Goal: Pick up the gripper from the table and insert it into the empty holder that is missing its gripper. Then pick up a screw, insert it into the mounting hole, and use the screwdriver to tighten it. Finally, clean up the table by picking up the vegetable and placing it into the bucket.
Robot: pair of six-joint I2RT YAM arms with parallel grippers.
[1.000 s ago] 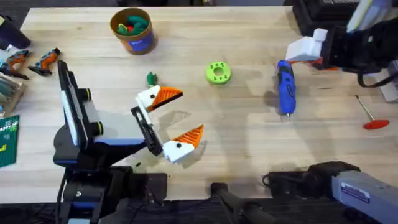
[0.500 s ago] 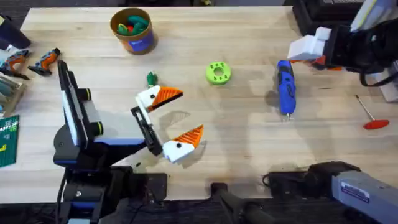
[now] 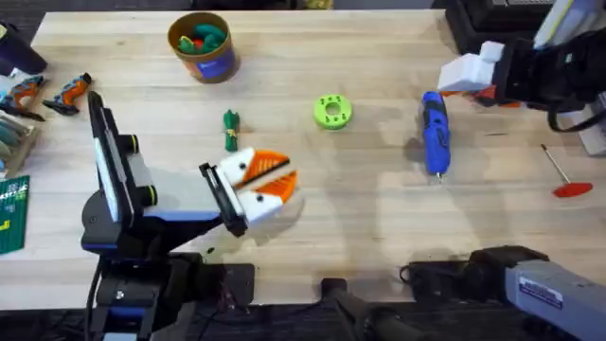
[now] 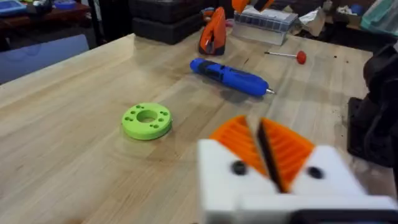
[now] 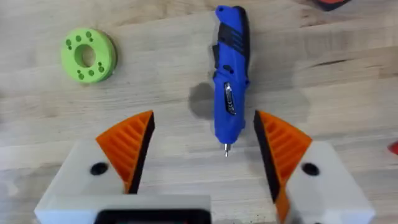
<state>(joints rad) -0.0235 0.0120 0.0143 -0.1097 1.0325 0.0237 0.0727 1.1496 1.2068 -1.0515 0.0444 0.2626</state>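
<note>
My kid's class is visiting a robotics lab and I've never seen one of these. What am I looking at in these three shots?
Two robot arms work at a wooden table. One camera looks down from above; one rides each wrist. The left gripper, white with orange pads, is closing on nothing. The right gripper hangs open over a blue screwdriver. Also lying there: a green disc, a small toy vegetable, a red-handled rod and a brown bucket with toys inside.

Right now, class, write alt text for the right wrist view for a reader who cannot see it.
The right gripper hangs open over the wooden table, its orange pads either side of the blue screwdriver, whose metal tip points toward the camera. A lime-green disc with holes lies off to one side.
</note>
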